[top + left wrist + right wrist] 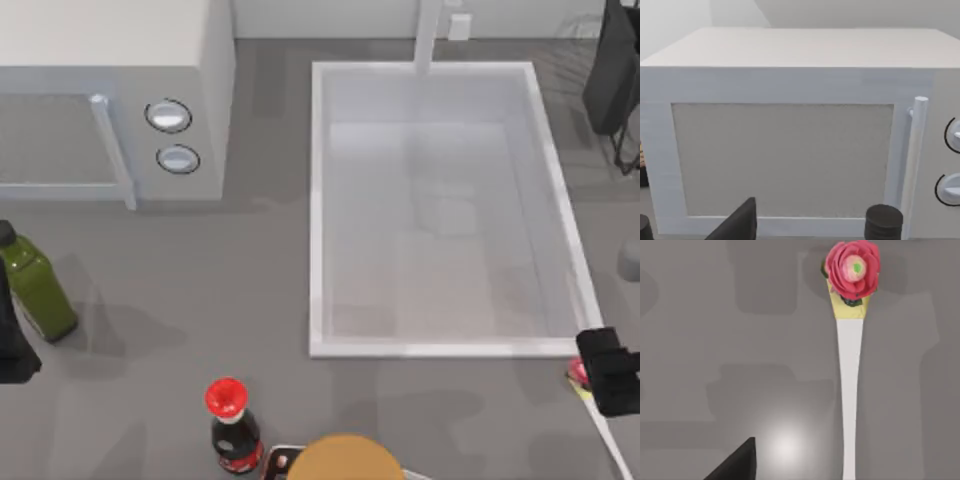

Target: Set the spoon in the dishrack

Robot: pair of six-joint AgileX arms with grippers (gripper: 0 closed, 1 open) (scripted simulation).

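The left pincer [15,350] is parked at the tabletop's left edge; I cannot tell its opening. At the front right corner, the right pincer [610,375] hovers over the spoon [849,370], opening unclear too. The spoon looks light, stiff and slippery: grip mid-handle. The dishrack [615,80] stands at the back right corner.

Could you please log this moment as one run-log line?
right gripper: over spoon, not grasped | spoon: on table | dishrack: far right | left gripper: parked left
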